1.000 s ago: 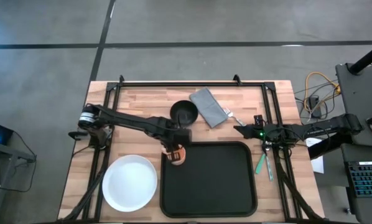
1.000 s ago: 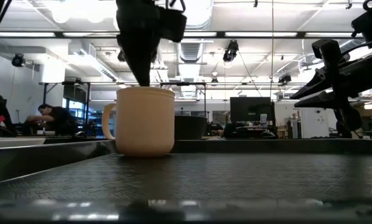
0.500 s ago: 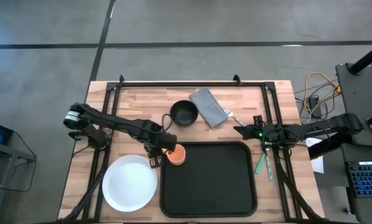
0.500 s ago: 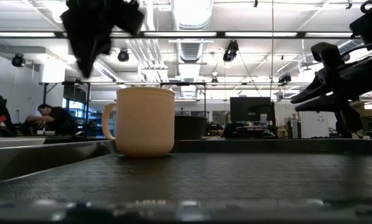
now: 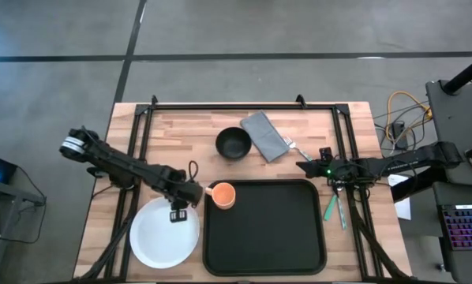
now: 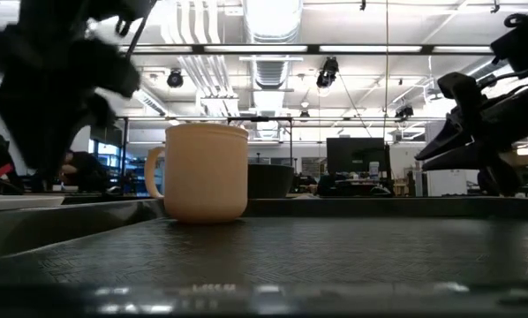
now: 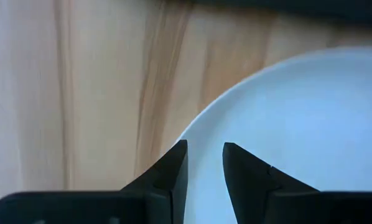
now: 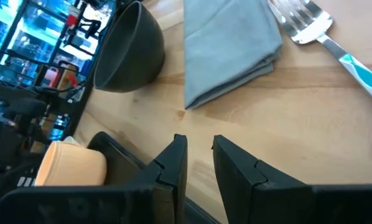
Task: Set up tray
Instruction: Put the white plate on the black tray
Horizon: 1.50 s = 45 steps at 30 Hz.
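From my station, ceiling strip lights (image 6: 273,18) glare in the low view; the left arm (image 6: 52,88) smears with motion blur; the tray (image 6: 264,265) foreground is soft.

Flat black rimmed tray (image 5: 271,233) lies level at the table's near edge

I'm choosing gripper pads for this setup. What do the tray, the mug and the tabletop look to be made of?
The tray looks like matte black plastic or rubber, judging by the fine textured pattern in the low view. The mug, smooth and peach-coloured, is probably ceramic, possibly plastic. The tabletop is light wood: plank seams and grain show.
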Each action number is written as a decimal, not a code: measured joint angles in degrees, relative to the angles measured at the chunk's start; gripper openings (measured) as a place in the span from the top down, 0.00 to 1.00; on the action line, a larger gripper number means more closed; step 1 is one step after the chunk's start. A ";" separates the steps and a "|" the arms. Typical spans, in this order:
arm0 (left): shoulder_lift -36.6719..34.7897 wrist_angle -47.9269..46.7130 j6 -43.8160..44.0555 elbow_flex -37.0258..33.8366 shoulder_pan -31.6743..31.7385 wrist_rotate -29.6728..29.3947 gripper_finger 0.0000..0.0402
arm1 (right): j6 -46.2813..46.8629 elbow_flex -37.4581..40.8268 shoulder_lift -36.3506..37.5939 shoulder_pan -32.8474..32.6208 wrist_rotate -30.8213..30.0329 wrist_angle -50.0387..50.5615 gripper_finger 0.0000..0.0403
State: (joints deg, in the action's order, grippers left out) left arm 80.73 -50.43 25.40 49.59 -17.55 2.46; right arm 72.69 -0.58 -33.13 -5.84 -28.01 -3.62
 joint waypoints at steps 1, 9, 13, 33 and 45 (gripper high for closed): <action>-0.18 0.08 -0.76 -1.32 0.29 0.04 0.80 | 0.48 0.00 -0.34 0.01 0.00 -0.01 0.83; -0.34 0.52 -9.11 -7.38 0.46 0.35 0.80 | 4.39 0.00 -2.86 0.01 -0.65 -0.02 0.83; -0.38 0.58 -10.33 -8.09 0.46 0.33 0.80 | 7.29 0.00 -4.44 0.03 -2.32 -0.04 0.83; -0.36 8.46 -8.48 -11.74 2.28 8.86 0.98 | 12.87 0.00 -7.23 0.27 -6.69 -0.07 0.83; -0.38 -1.86 -7.11 -4.40 2.98 16.54 1.00 | 12.16 0.00 -7.96 0.23 -6.62 -0.04 0.83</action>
State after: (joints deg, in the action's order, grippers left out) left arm 80.36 -52.29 18.28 45.19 -14.57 18.99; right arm 84.85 -0.58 -41.09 -5.61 -34.63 -3.66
